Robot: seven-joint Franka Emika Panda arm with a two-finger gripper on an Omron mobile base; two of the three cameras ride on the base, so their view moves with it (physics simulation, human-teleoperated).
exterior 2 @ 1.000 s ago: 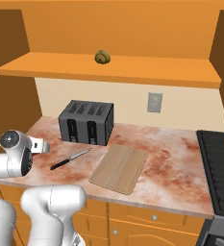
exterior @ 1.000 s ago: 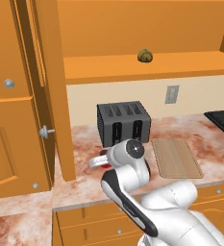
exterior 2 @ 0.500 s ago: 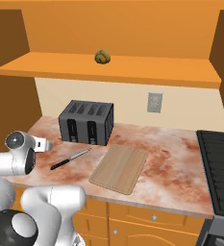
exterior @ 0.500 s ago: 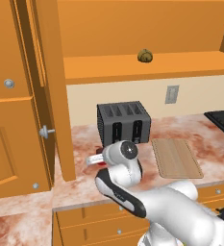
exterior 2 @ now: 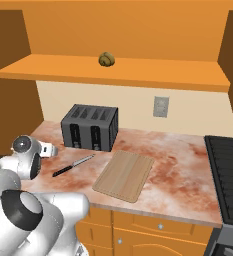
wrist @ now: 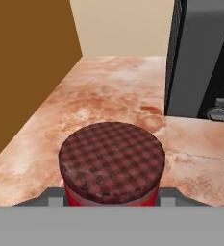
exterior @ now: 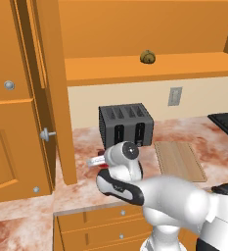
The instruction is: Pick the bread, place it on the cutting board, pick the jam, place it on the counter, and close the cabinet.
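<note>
Hand view: the gripper (wrist: 111, 204) is clamped on the jam (wrist: 111, 166), one finger at each side of the red jar near the bottom edge of the view. The checked dark lid faces the camera, so the jar's axis runs along the line of the hand. The jar sits directly between the fingers, centred and close to the lens. Whether its base touches the stone cannot be told.

Beyond the jar lies the marbled counter (wrist: 108, 96). The toaster (wrist: 202, 57) stands to the right in this view, its dark side wall near the jar but apart from it. A brown side panel closes off the left.

Left base view: a red edge of the jar (exterior: 103, 167) shows beside the wrist, low over the counter (exterior: 86, 147) in front of the toaster (exterior: 125, 125). The cutting board (exterior: 179, 161) lies flat to the right of the arm.

Right base view: a black-handled knife (exterior 2: 73, 165) lies between the wrist and the cutting board (exterior 2: 124, 175). The bread (exterior 2: 106, 59) sits on the open shelf of the cabinet (exterior 2: 113, 72), above the toaster (exterior 2: 90, 127).
</note>
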